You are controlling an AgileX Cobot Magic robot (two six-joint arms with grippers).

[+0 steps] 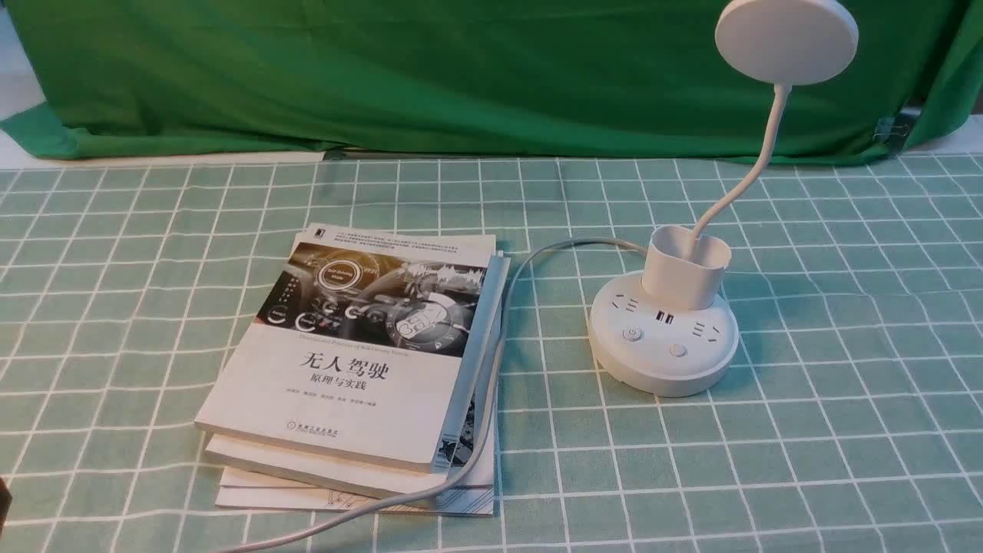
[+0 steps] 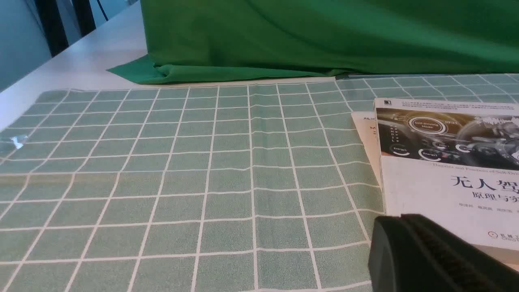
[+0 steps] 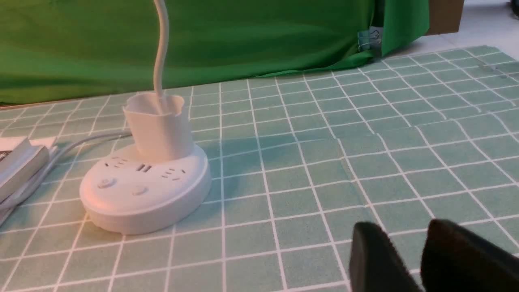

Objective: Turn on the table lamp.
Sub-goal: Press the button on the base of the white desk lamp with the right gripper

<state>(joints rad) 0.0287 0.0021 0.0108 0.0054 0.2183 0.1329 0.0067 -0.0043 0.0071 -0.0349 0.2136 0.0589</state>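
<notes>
The white table lamp with a round disc head, bendy neck and puck base [image 1: 664, 334] is standing upright on the green checked cloth [image 1: 845, 430], at about two o'clock from the front view's centre, its grey cable [image 1: 499, 330] running over the stacked white-covered paper books [image 1: 338, 369] at eight o'clock. The black right gripper [image 3: 405, 237] is holding its fingers apart with nothing between them, while the black left gripper [image 2: 391, 221] is keeping its fingertips together, gripping nothing.

Right hand [image 3: 399, 227] open, left closed.
</notes>
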